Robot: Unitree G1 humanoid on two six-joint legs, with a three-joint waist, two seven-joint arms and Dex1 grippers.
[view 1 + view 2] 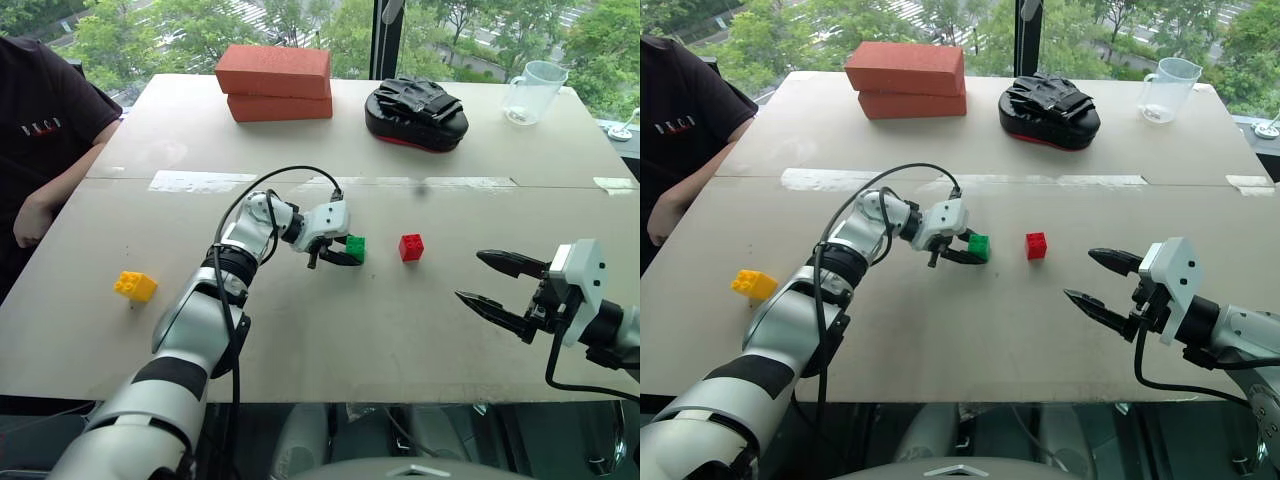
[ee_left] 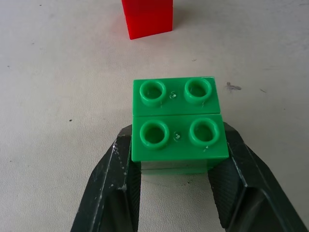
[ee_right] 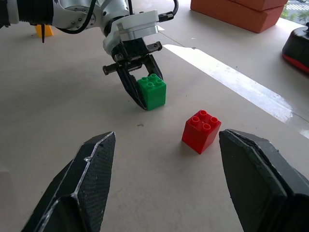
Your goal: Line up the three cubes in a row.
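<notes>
The green cube (image 2: 176,117) is down at the table's surface near the middle, with my left gripper (image 1: 343,257) shut on its two sides. Just to its right stands the red cube (image 1: 411,246), a small gap between them. The yellow cube (image 1: 135,286) lies far off to the left, near the front of the table (image 1: 330,340). My right gripper (image 1: 470,277) hovers open at the right, above the table, with nothing between its fingers; it points toward the red cube (image 3: 202,130) and the green cube (image 3: 152,92).
Two big brick-red blocks (image 1: 273,82) are stacked at the back, beside a black padded mitt (image 1: 416,112) and a clear jug (image 1: 531,92). A person in a dark shirt (image 1: 40,130) sits at the left edge. A pale tape strip (image 1: 200,181) crosses the table.
</notes>
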